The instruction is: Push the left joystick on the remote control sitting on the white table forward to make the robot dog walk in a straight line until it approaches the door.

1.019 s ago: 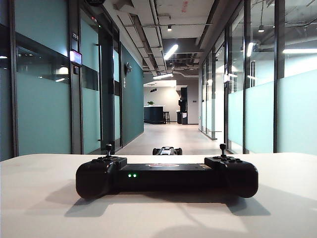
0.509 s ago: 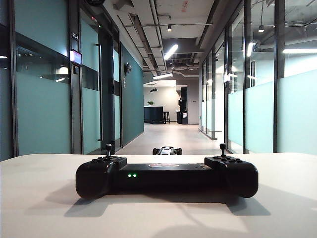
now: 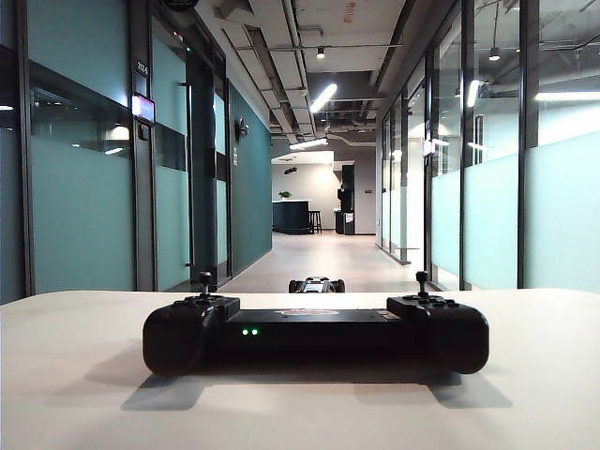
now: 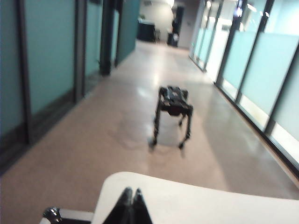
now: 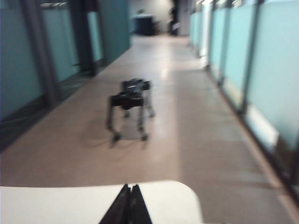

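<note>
The remote control [image 3: 316, 332], a black handheld unit with two green lights lit on its near face, lies flat at the middle of the white table [image 3: 84, 394], its left joystick [image 3: 205, 279] upright and untouched. Neither of my arms shows in the exterior view. My left gripper [image 4: 131, 195] is held level, high above the table and short of its far edge, with its jaws clenched together on nothing; my right gripper [image 5: 130, 190] does the same short of the far corner on the other side, also pressed shut and empty. Both wrist cameras look past the tabletop to the robot dog [image 4: 173, 113], standing on all four legs on the corridor floor [image 4: 93, 140] just beyond the table, facing away down the hall.

The risks, as I judge them: my left fingertips are narrow, and a push landing off the stick's centre could slip off it or tilt it sideways, sending the dog toward the glass partitions [image 3: 562, 216] on one side or the teal wall panels [image 3: 84, 216] on the other. Pressing hard may also slide the whole controller across the smooth tabletop. The right joystick [image 3: 422, 279] sits well apart and should stay clear. Nothing lies on the floor between the dog and the dark counter [image 3: 292, 217] at the far end of the hall; which door is meant I cannot tell.
</note>
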Controlling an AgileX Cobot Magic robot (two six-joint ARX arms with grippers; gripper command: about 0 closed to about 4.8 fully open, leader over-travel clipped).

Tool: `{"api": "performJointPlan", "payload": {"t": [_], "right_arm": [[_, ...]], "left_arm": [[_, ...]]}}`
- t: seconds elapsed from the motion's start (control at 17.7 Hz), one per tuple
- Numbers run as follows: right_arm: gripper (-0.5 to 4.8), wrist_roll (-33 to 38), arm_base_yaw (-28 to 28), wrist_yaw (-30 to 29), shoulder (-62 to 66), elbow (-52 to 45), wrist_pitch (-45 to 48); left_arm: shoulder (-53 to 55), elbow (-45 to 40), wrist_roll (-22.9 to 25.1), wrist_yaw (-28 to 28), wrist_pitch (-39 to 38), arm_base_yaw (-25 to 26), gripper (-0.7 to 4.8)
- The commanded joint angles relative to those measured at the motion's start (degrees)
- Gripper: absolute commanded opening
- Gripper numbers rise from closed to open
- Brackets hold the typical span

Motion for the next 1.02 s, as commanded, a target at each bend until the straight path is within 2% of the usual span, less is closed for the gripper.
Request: {"api": "performJointPlan", "payload": {"t": [0.06,0.34,0.51,0.68,0.91,1.02], "right_arm": [[-0.04,0.4,2.8,-0.7,6.6,7.5,-3.1],[-0.05,4.2,10.8,-0.5,17.7,16.7,-9.5],[-0.05,6.8,16.9,0.1,23.0,20.1,-13.5],[-0.05,10.4,23.1,3.9,27.3,23.4,-19.8],[-0.05,14.2,29.9,4.3,34.0,28.4,-26.7],[-0.05,17.2,32.6,4.1,38.2,30.8,-29.2]], "left_arm": [[5.9,4.9,-0.9,1.8,-0.2,-2.1,-0.05],[18.3,14.1,-0.9,4.7,-0.8,-8.7,-0.05],[25.9,21.0,-0.9,4.8,-7.4,-13.8,-0.05],[32.7,27.5,-0.9,5.0,-14.2,-17.2,-0.05],[41.1,34.6,-1.1,13.8,-20.3,-18.8,-0.05],[44.9,36.9,-1.1,14.6,-21.0,-21.5,-0.05]]}}
